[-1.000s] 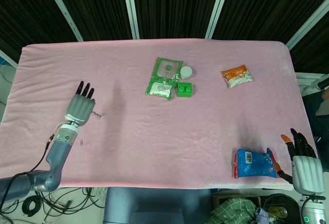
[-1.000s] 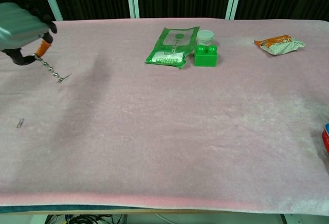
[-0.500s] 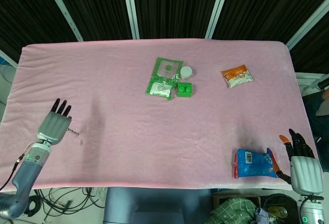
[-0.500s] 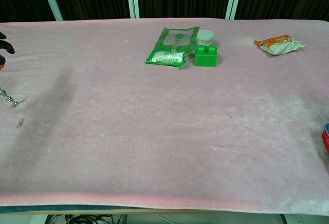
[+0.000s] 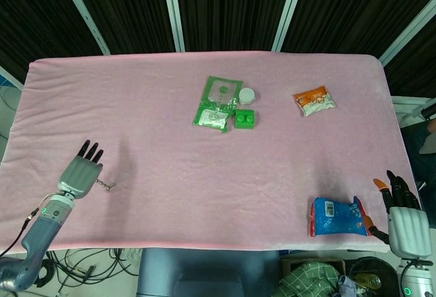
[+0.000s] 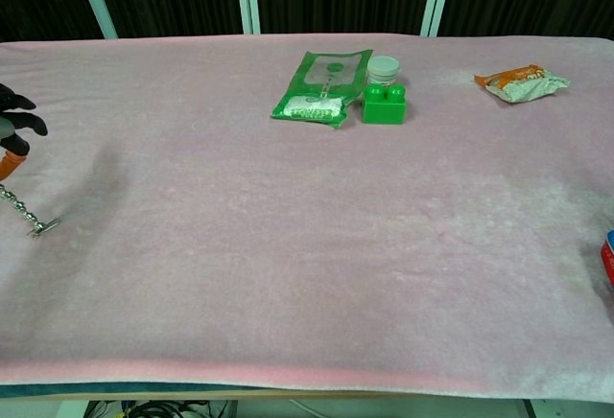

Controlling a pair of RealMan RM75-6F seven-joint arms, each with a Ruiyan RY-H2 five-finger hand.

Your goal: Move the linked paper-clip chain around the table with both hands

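Paper-clip chain (image 5: pixel 103 185) hung from the left hand (image 5: pixel 80 177), which pinched its upper end near the left front part of the pink table (image 5: pixel 204 147), and its free end touched the cloth. The right hand (image 5: pixel 405 216) held nothing, its fingers straight and apart, just beside the blue snack bag (image 5: pixel 335 216) at the right front corner.

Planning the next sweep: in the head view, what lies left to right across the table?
Left hand → paper-clip chain → green packet → green brick → orange packet → blue packet → right hand.
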